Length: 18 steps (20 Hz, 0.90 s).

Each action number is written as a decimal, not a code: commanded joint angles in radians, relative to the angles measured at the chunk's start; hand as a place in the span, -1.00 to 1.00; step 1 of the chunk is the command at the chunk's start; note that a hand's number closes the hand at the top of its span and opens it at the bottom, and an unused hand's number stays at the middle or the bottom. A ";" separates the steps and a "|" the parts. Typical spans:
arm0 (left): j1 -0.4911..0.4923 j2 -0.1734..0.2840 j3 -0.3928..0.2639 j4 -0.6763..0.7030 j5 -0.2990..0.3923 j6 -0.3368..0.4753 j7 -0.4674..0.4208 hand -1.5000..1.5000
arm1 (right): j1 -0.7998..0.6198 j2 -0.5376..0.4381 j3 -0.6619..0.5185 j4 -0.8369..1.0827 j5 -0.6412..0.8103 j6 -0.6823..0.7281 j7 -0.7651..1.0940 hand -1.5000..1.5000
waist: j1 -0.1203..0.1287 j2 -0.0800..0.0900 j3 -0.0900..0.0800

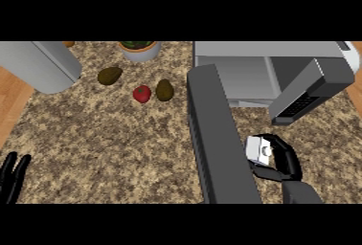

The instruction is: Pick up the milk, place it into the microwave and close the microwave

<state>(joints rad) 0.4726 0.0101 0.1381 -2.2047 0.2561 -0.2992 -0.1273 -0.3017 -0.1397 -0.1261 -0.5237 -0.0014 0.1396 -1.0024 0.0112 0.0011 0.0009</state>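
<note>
My right hand (283,160) is curled round the small white milk carton (257,148), low on the right of the head view. It sits in front of the microwave (283,50), whose inside (244,79) stands open. The dark grey microwave door (216,139) swings out towards me, just left of the carton. A second dark panel with a keypad (308,93) angles out on the right. My left hand (13,177) rests open at the lower left edge, fingers up.
On the speckled counter (106,143) lie a red pepper-like fruit (142,94) and two brownish-green fruits (164,89) (109,75). A potted plant (139,49) stands at the back. A large grey cylinder (39,64) occupies the back left corner.
</note>
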 commanded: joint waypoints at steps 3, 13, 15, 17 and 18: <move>0.009 0.001 0.019 -0.006 0.035 -0.012 0.023 -1.00 | -0.013 0.046 -0.045 -0.067 -0.039 -0.083 -0.046 1.00 | -0.006 -0.002 -0.001; 0.004 -0.010 -0.038 -0.025 0.010 0.000 0.027 -1.00 | -0.079 -0.173 -0.079 0.024 -0.076 0.198 -0.094 1.00 | -0.001 0.002 0.001; 0.030 -0.003 0.012 -0.022 0.043 -0.021 0.014 -1.00 | -0.079 -0.146 -0.056 -0.041 -0.084 0.195 -0.049 1.00 | -0.002 -0.001 0.000; 0.037 0.025 0.062 0.006 0.092 -0.054 -0.007 -1.00 | -0.059 -0.151 -0.030 -0.086 -0.089 0.240 -0.019 1.00 | -0.005 -0.003 -0.001; 0.091 -0.005 0.020 -0.032 0.056 -0.059 -0.018 -1.00 | -0.076 -0.121 -0.027 -0.099 -0.102 0.230 -0.002 1.00 | 0.000 -0.004 -0.001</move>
<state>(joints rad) 0.5084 0.0123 0.1542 -2.2079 0.3015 -0.3357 -0.1345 -0.3764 -0.2778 -0.1731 -0.5841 -0.0856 0.2419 -0.9670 0.0091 -0.0005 0.0003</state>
